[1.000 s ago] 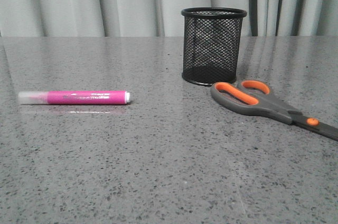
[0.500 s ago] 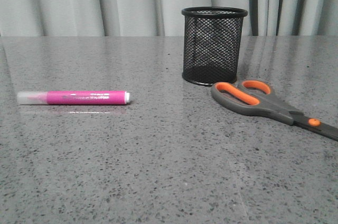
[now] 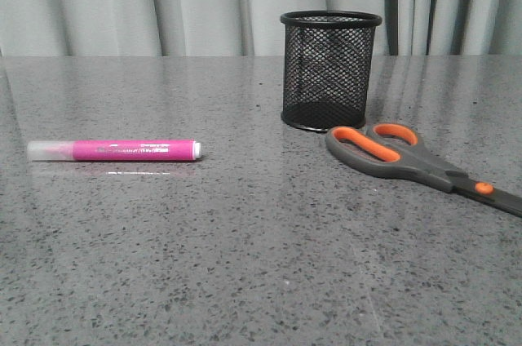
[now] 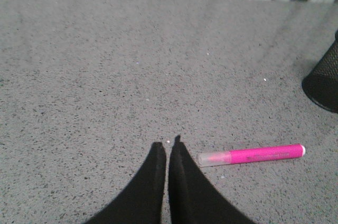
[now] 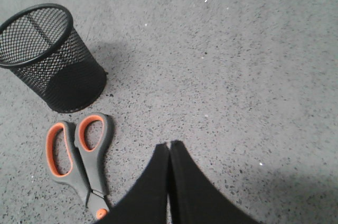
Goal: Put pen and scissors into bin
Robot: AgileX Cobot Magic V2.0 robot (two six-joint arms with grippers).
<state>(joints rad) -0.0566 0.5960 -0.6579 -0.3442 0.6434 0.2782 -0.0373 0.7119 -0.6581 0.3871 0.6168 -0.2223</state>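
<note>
The magenta pen [image 3: 114, 150] lies flat on the grey table at the left, clear cap to the left. It also shows in the left wrist view [image 4: 252, 155], just beside my left gripper [image 4: 168, 142], which is shut and empty above the table. The black mesh bin [image 3: 329, 70] stands upright at the back centre and shows in the right wrist view [image 5: 48, 57]. The scissors [image 3: 412, 160] lie closed just in front of the bin, handles toward it; they show in the right wrist view [image 5: 79, 155]. My right gripper [image 5: 169, 145] is shut and empty, beside the scissors.
The speckled grey table [image 3: 245, 264] runs across the whole front view. Pale curtains [image 3: 163, 3] hang behind its far edge. Neither arm shows in the front view.
</note>
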